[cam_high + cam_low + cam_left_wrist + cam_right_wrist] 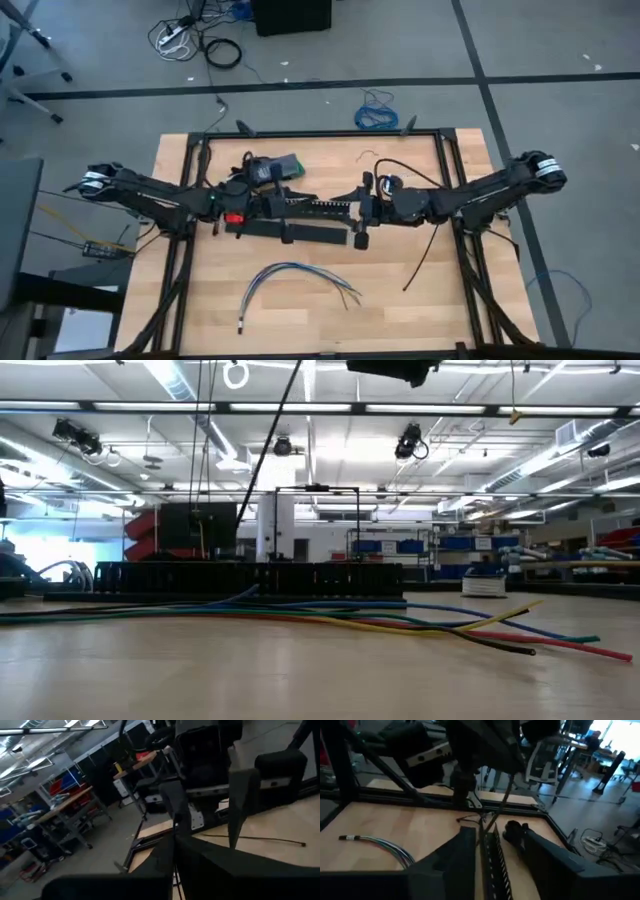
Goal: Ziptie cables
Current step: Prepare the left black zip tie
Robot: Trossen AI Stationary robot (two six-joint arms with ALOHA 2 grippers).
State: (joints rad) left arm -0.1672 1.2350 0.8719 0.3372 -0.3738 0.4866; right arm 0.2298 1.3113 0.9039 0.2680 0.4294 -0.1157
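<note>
From above, you see no writing clear enough to read on anything. The cables (pixel 296 280) lie loose on the wooden table (pixel 440 310), nearer its front edge, arched with their ends splayed toward the right. Both arms meet over the middle of the table: the left gripper (pixel 262 205) and the right gripper (pixel 362 210) sit at opposite ends of the black slotted channel (pixel 318 206). You cannot tell from here how either pair of fingers stands. One thin black ziptie (pixel 426 252) lies slanted on the wood to the right of the cables, well apart from them.

At table height, the channel (pixel 260 577) stands as a dark comb-edged wall across the middle, and the cables (pixel 420 622) run in front of it, showing blue, green, red and yellow.

In your left wrist view, a thin black strip (pixel 255 839) lies flat on the wood beyond the dark fingers.

In your right wrist view, the channel (pixel 495 857) runs between the fingers, which stand open around it; the cables (pixel 380 845) rest apart on the wood.
</note>
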